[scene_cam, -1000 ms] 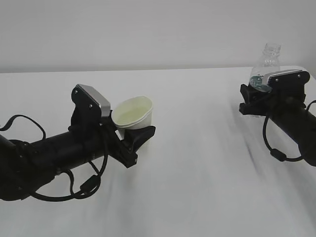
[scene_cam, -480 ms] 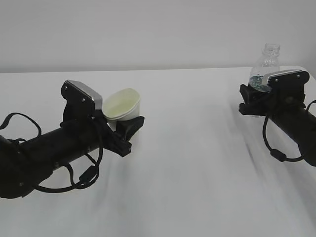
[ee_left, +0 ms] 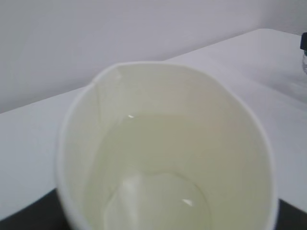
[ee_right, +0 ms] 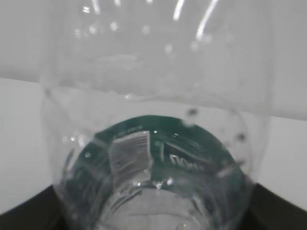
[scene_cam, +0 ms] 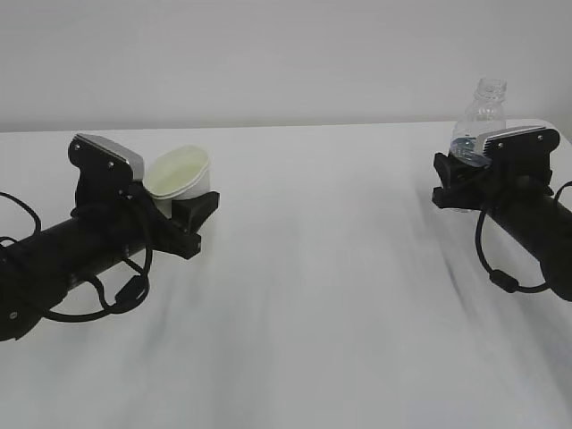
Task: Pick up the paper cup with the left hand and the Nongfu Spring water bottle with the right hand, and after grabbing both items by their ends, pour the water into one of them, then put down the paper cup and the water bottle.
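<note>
left gripper clamped on the paper cup, tilted, far left, water inside | right gripper clamped on the nongfu spring water bottle, upright, far right | well apart, both low by the worktop | set-down looks next

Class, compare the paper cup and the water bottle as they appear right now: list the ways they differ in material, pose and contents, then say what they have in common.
1. The cup is opaque white paper; the bottle is clear plastic with a green label.
2. The cup is tilted, its mouth turned toward the camera; the bottle stands upright.
3. The cup holds water; whether any is left in the bottle cannot be told.

Shared: both are open-topped, and each is gripped by an arm.
</note>
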Controlling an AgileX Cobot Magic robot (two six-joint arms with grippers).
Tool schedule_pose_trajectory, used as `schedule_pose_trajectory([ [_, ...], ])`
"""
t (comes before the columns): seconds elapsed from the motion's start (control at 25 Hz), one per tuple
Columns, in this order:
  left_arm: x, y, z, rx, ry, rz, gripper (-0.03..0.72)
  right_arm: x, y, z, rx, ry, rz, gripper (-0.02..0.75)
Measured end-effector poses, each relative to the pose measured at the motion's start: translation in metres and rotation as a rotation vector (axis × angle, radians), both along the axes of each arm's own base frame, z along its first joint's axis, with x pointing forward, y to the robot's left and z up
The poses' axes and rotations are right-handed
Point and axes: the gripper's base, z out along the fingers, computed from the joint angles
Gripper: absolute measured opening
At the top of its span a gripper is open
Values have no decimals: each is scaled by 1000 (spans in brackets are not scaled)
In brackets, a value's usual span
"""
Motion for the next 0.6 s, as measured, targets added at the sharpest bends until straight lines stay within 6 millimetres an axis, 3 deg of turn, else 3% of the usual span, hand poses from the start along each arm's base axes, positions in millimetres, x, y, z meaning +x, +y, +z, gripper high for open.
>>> schedule_pose_trajectory([
  [0.6, 15, 43, 0, 0, 0, 134, 446, 0, 0, 0, 0, 0, 0, 468],
])
